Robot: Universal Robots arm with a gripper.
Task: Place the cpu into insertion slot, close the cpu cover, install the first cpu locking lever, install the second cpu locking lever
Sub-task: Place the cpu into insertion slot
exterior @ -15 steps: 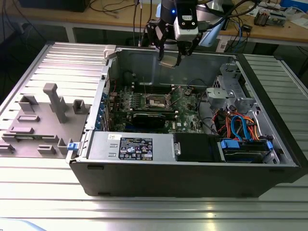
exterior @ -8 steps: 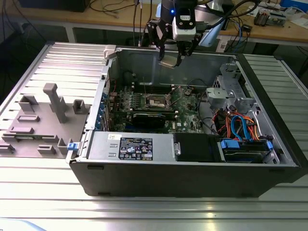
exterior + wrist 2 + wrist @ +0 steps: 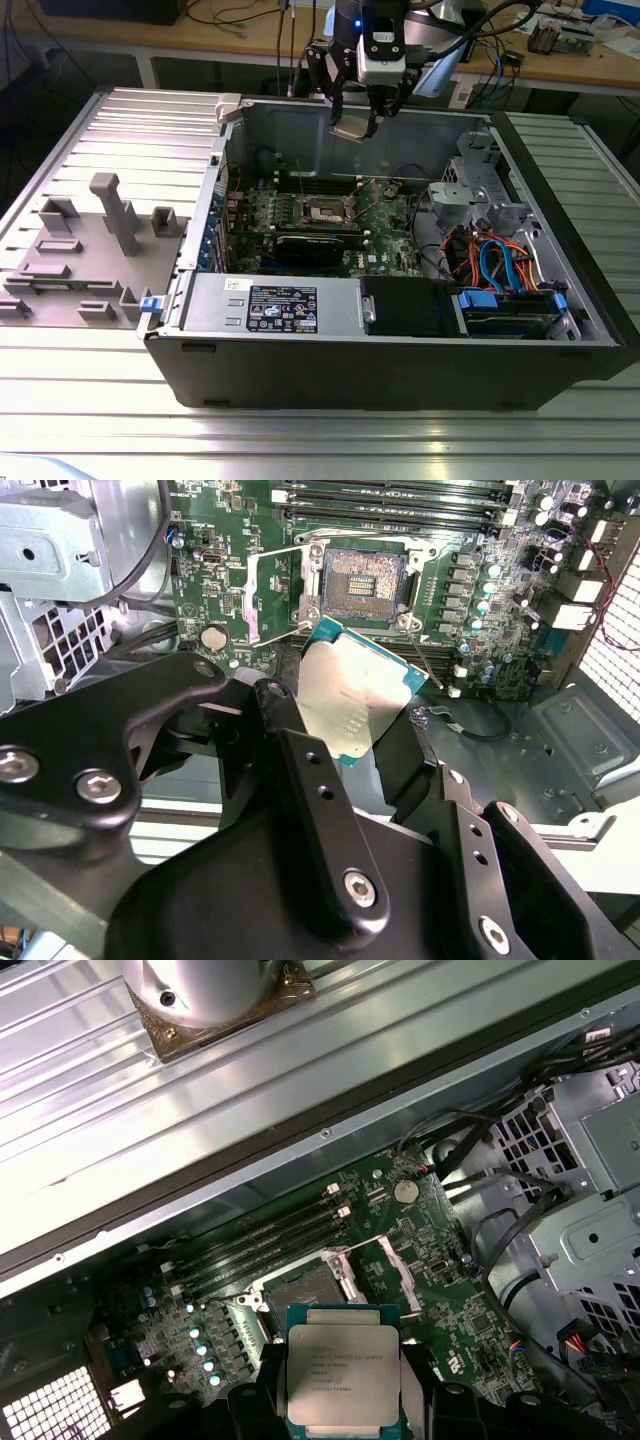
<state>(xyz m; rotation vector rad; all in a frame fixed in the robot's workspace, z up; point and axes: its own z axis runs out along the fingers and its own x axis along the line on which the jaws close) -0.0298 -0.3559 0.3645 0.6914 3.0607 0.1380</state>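
The cpu (image 3: 343, 1378), a small flat square chip, has a smooth silver-grey metal top with a satin sheen. The black gripper (image 3: 345, 730) looks matt, with shiny silver screw heads (image 3: 360, 887); the green circuit board (image 3: 225, 595) is glossy around the bright metal rim of the dark insertion slot (image 3: 363, 583). The grey computer case (image 3: 290, 130) is dull sheet metal on a ribbed, brushed-metal table (image 3: 300, 440).

One cpu (image 3: 343, 1375), one insertion slot (image 3: 362, 582)
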